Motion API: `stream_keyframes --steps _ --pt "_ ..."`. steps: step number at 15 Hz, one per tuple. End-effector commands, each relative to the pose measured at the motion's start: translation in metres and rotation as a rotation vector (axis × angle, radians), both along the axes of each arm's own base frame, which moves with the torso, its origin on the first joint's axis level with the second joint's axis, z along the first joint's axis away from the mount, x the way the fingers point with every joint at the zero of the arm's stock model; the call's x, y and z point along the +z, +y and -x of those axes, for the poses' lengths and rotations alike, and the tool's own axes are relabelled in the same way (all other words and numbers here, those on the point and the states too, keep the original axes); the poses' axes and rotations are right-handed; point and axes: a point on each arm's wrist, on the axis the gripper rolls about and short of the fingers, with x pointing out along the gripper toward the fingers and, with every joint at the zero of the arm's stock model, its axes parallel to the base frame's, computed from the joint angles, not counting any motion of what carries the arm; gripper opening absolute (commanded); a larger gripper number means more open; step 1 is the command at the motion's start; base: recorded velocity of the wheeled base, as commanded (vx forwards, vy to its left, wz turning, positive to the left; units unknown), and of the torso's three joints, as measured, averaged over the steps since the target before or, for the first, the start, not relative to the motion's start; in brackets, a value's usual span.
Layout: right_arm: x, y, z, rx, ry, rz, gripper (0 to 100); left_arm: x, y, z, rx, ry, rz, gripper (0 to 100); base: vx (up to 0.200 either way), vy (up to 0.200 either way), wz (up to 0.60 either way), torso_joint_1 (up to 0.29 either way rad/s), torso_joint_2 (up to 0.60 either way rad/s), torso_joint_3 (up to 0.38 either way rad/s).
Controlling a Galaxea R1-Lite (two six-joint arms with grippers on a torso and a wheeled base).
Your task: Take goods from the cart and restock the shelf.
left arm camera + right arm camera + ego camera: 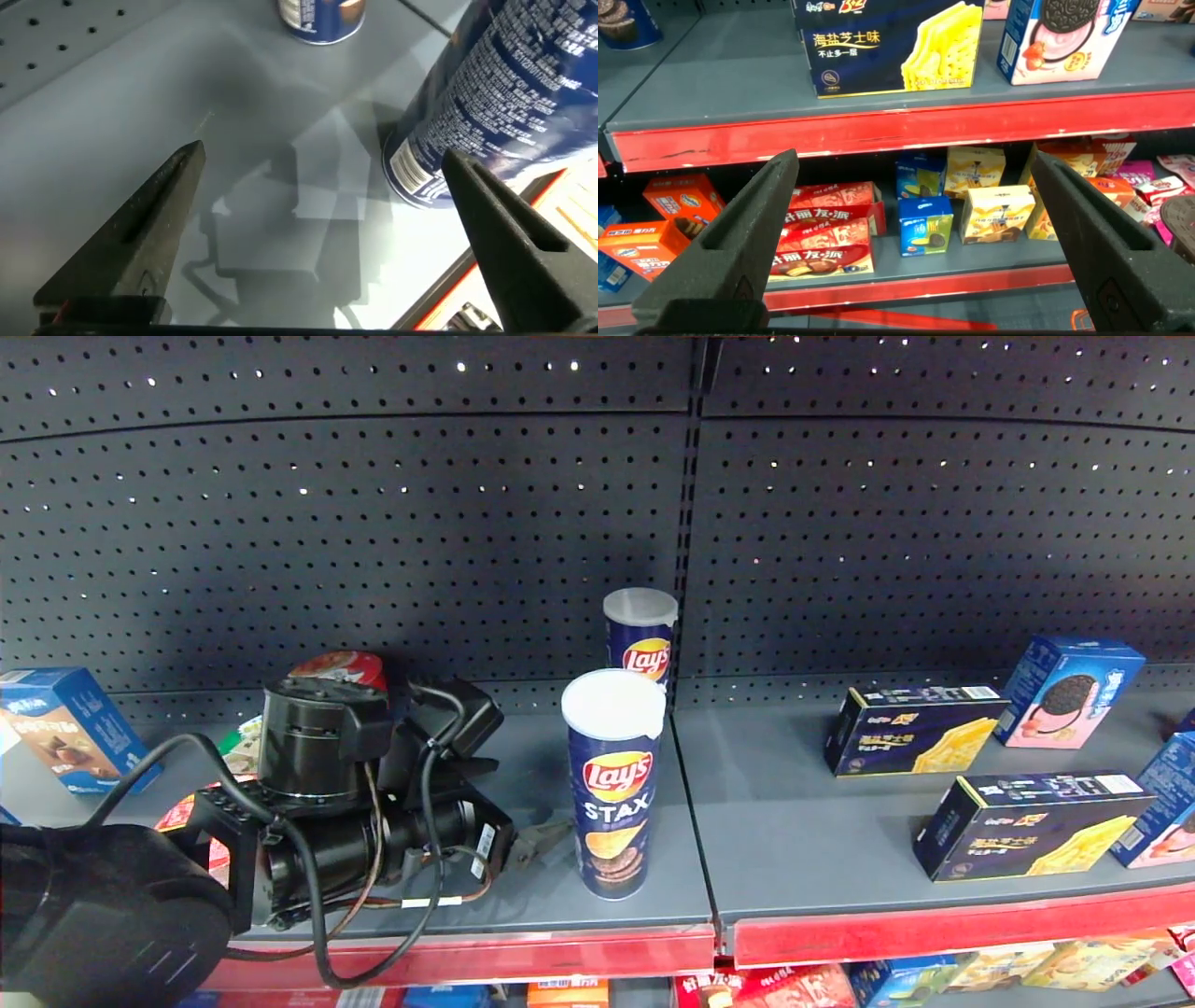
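- Left gripper (540, 838): low over the grey shelf (794, 821), close to its red front edge (485, 954). In the left wrist view the gripper (324, 154) has its two fingers (140, 233) spread wide, with bare shelf surface between them.
- Front chip can (613, 784): a dark blue tube with a white lid, upright near the front of the shelf, just beside the left gripper's tip. In the left wrist view its base (495, 93) lies next to one finger, at the right side of the gap; contact cannot be judged.
- Rear chip can (640, 639): same kind, upright farther back, near the perforated back panel (467, 523), apart from the front can.
- Right gripper (915, 159): fingers set wide apart, facing the red front edge of the shelf and the lower shelf (878, 266) stocked with small boxes.
- Cracker boxes (910, 730) and (1032, 826): dark blue with yellow, lying on the right half of the shelf, one behind the other.
- Cookie box (1069, 691): blue and pink, at the right rear.
- Blue box (70, 728): at the far left of the shelf.
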Motion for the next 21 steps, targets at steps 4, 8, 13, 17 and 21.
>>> stream_keyframes --steps 4,8,13,17,21 --pt "0.000 0.000 0.000 0.000 0.001 0.000 100 -0.001 -0.013 -0.004 -0.026 0.006 0.007 100 0.000 0.000 0.00 0.000 0.00 0.000" --pt "0.000 0.000 0.000 0.000 0.001 0.000 100 -0.003 -0.022 -0.005 -0.029 0.009 0.008 100 0.000 0.000 0.00 0.000 0.00 0.000" --pt "0.000 0.000 0.000 0.000 0.001 0.000 100 -0.005 -0.028 -0.005 -0.023 0.026 0.018 100 0.000 0.000 0.00 0.000 0.00 0.000" --pt "0.000 0.000 0.000 0.000 0.001 0.000 100 -0.004 -0.020 -0.011 0.024 0.014 0.015 100 0.000 0.000 0.00 0.000 0.00 0.000" --pt "0.000 0.000 0.000 0.000 0.001 0.000 100 0.044 0.021 -0.042 0.211 -0.161 0.057 100 0.000 0.000 0.00 0.000 0.00 0.000"
